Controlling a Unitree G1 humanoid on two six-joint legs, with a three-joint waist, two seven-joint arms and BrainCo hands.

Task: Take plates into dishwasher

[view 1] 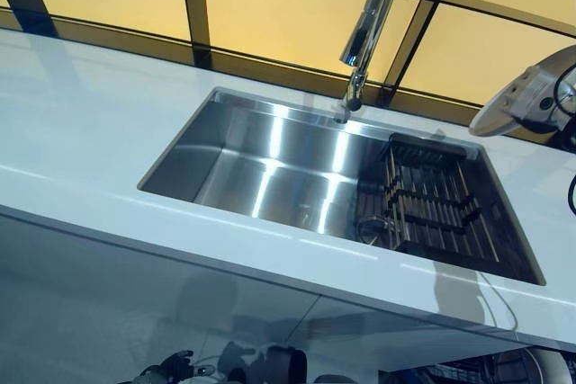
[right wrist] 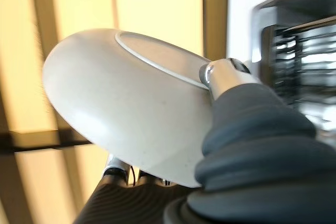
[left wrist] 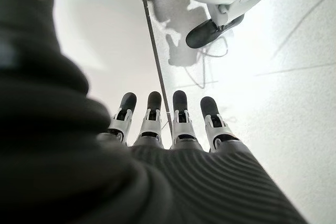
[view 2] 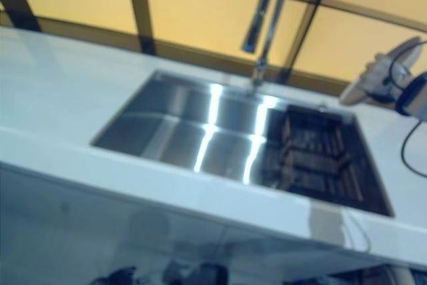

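Observation:
A white plate [right wrist: 131, 103] is held up on edge in my right hand [right wrist: 224, 74]. The thumb lies on the plate's underside by the foot ring and the fingers curl under its rim. From the head, the plate [view 1: 526, 94] hangs above the counter at the far right, beyond the sink's right end. The right hand [view 2: 413, 95] shows just in front of it at the picture's edge. My left hand [left wrist: 178, 129] hangs low beside the white cabinet front. Its fingers [left wrist: 153, 109] are straight, point down at the floor and hold nothing.
A steel sink [view 1: 225, 150] is set in the white counter [view 1: 72, 123], with a dark dish rack [view 1: 432, 200] in its right half. A chrome faucet [view 1: 369, 29] rises behind it before amber panes. Something dark and wiry [view 1: 477, 370] shows below the counter edge, lower right.

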